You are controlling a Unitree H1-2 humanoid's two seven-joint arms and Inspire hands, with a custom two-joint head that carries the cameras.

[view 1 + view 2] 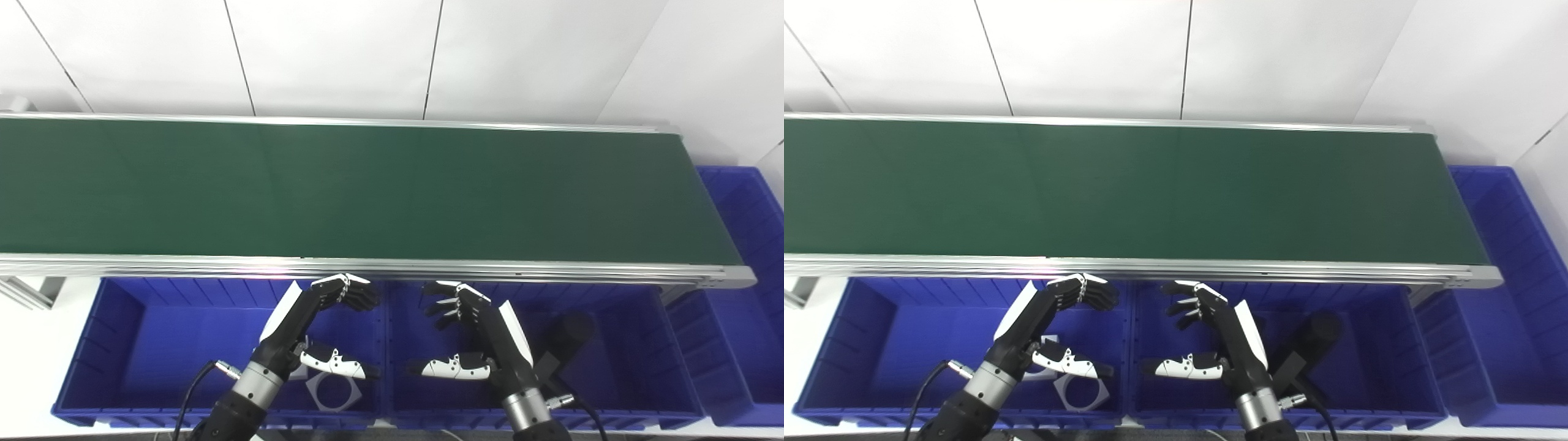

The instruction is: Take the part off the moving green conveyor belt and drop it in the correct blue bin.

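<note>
The green conveyor belt runs across the view with no part on it. Both hands hover below its front rail, over the blue bins. My left hand is open above the left bin, fingers curled and thumb apart, holding nothing. My right hand is open above the middle bin, also holding nothing. A white flat part with a square frame shape lies in the left bin under the left hand. A black cylindrical part lies in the middle bin, right of the right hand.
A third blue bin stands at the right end of the belt. The conveyor's aluminium front rail overhangs the back of the bins. White wall panels rise behind the belt.
</note>
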